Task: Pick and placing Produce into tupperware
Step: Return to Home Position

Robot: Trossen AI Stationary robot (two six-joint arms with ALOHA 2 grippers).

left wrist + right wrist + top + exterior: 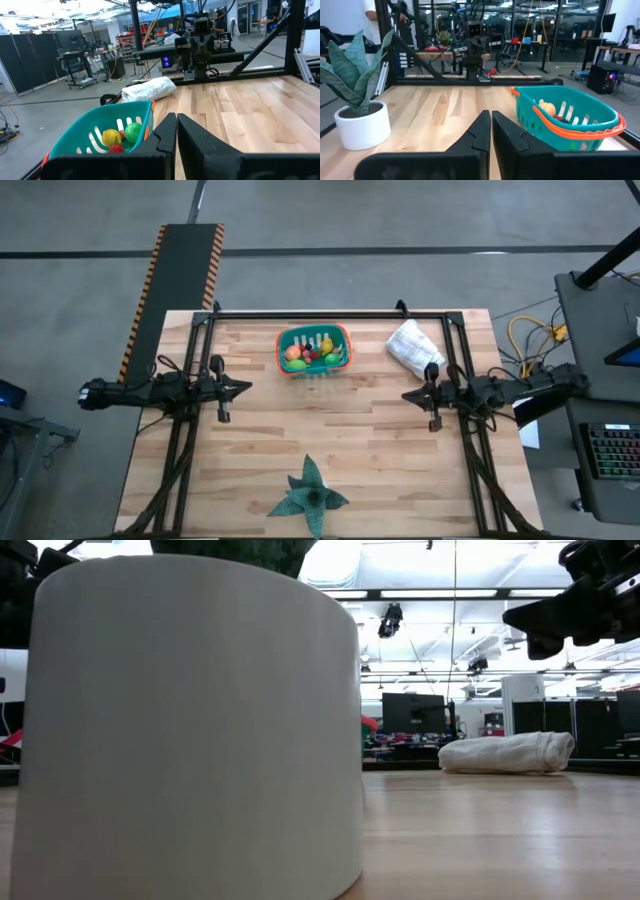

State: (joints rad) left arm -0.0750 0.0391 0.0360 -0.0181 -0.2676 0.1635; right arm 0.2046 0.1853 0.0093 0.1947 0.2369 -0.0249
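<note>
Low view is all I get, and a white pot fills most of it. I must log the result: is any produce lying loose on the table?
Observer: None shows on the table in the high view; the produce lies inside the tupperware.
Operator: Is anything reaching into it?
Observer: No. The left gripper is over the table's left side, the right gripper over its right side, both shut, empty and apart from the tupperware.
</note>
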